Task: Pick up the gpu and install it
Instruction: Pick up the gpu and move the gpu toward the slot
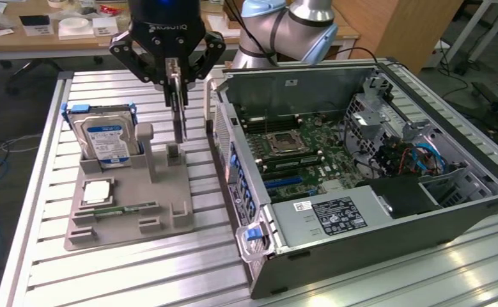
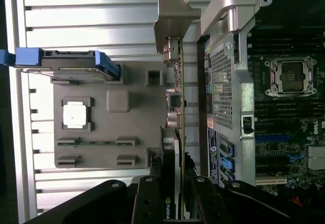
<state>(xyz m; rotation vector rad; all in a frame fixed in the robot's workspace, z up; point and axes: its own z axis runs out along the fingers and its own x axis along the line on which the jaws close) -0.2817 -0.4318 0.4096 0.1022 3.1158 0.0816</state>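
While seen from the exterior view, gripping the gpu (image 1: pixel 179 118) by its upper edge with the tool (image 1: pixel 174 78), jaws partway closed and pinching the card from both sides. Holding it upright and edge-on, hanging straight down over the gray fixture tray (image 1: pixel 129 220) on the slatted tabletop (image 1: pixel 146 275). Lower end right at the small slotted post (image 1: pixel 174 155) toward the tray's back; can't tell whether touching or just clear of it. From the wrist view, looking down along the gpu (image 2: pixel 172 142) between the tool (image 2: pixel 172 186) fingers (image 2: pixel 147 193), with the silver end bracket (image 2: pixel 170 10) at the end away from the grip. Elsewhere on the tray: hard drive (image 1: pixel 105 139) with blue rails standing upright toward the exterior view's left, square CPU (image 1: pixel 98 190) flat in its pocket, memory stick (image 1: pixel 116 210) standing on its long edge just in front of that. Just beside the tray on the exterior view's right: open computer case (image 1: pixel 376 236) lying on its side, motherboard (image 1: pixel 304 150) exposed and facing up. Behind the case, robot arm (image 1: pixel 291 25) reaching over to the tool.
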